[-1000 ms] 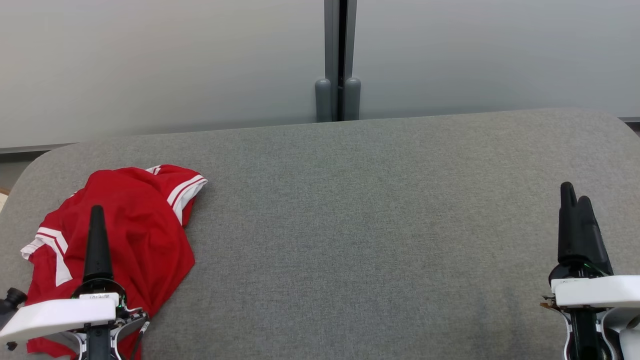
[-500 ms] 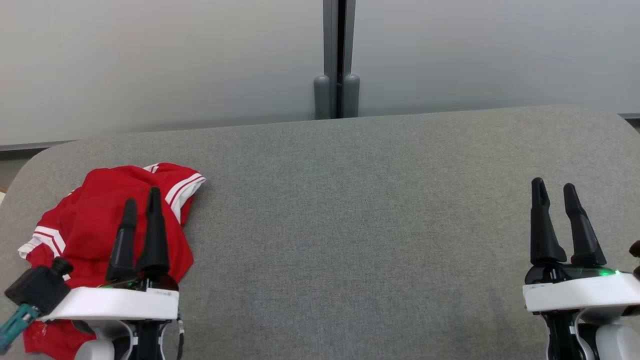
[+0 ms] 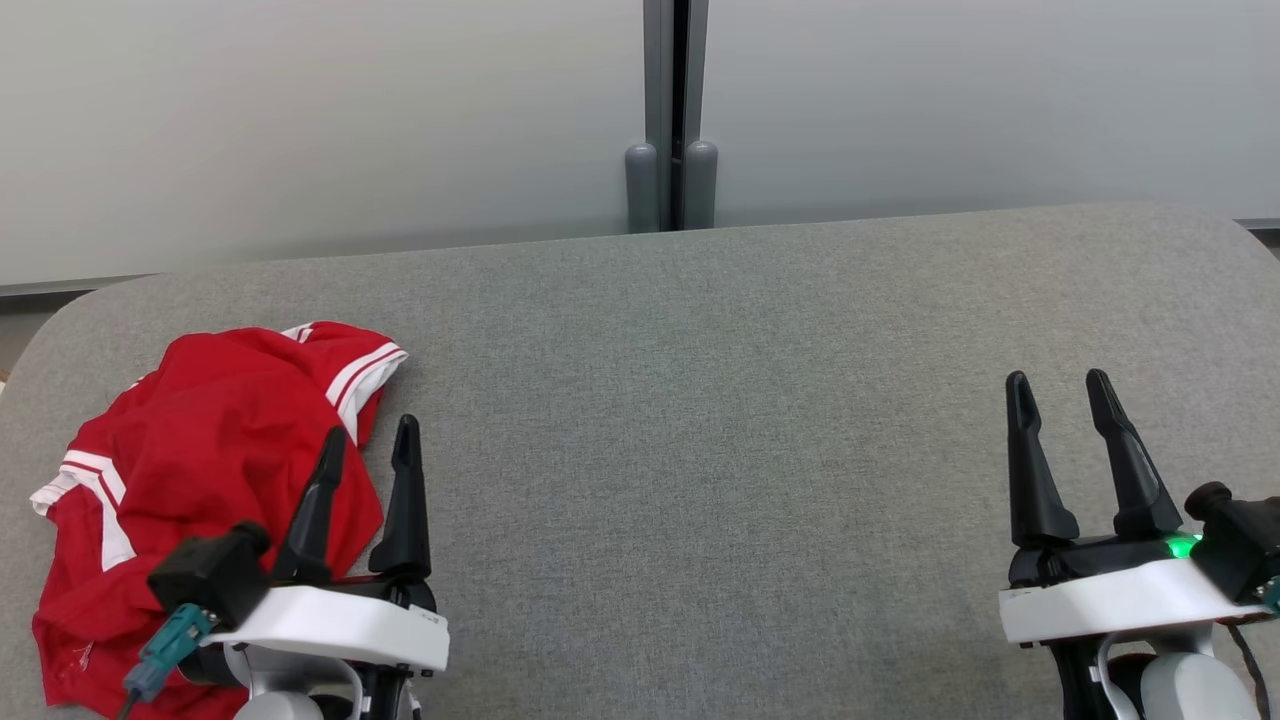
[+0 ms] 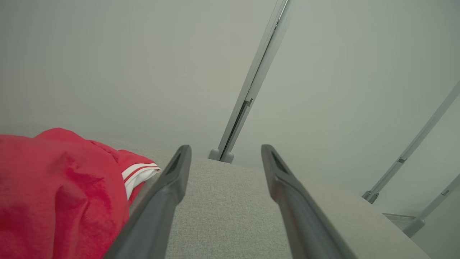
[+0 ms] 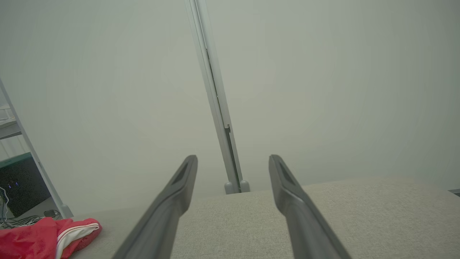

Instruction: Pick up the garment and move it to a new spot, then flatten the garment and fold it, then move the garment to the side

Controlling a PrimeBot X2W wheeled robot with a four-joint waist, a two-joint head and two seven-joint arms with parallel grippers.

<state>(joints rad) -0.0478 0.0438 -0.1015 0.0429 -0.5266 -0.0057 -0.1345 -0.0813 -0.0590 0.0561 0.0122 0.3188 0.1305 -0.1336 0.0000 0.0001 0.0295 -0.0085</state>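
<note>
1. Grey woven cloth is covering the wide, round-cornered surface [image 3: 760,420] I am working over, and it is taking up the lower two thirds of the head view.
2. At the left of the frame the garment [image 3: 200,450], red with white-striped cuffs, is lying crumpled in a heap near the surface's left edge. Nothing is gripping it.
3. Just right of that heap my left gripper [image 3: 370,432] is hovering with its fingers spread apart and nothing between them. Its left finger is overlapping the garment's right edge in the head view, but it is not touching the cloth.
4. I am judging the pick-up as not yet begun. To do it well, I am planning to bring this gripper left over the heap, tip it down and pinch a thick fold rather than a lone cuff, so that the cloth is coming up as one bundle.
5. Toward the middle of the frame, the open grey stretch is offering a sensible new spot, with room for spreading and flattening.
6. At the lower right my right gripper [image 3: 1058,380] is hovering, likewise released and empty, well apart from the garment. I am counting on it for the flattening.
7. The weave is looking rough enough to drag on fabric, so I am favouring lifting over sliding. Behind the surface, pale wall panels [image 3: 300,120] are meeting at a grey post [image 3: 672,100] at the upper centre. In the right wrist view a dark box [image 5: 21,180] is standing at the far left, beyond the surface.
</note>
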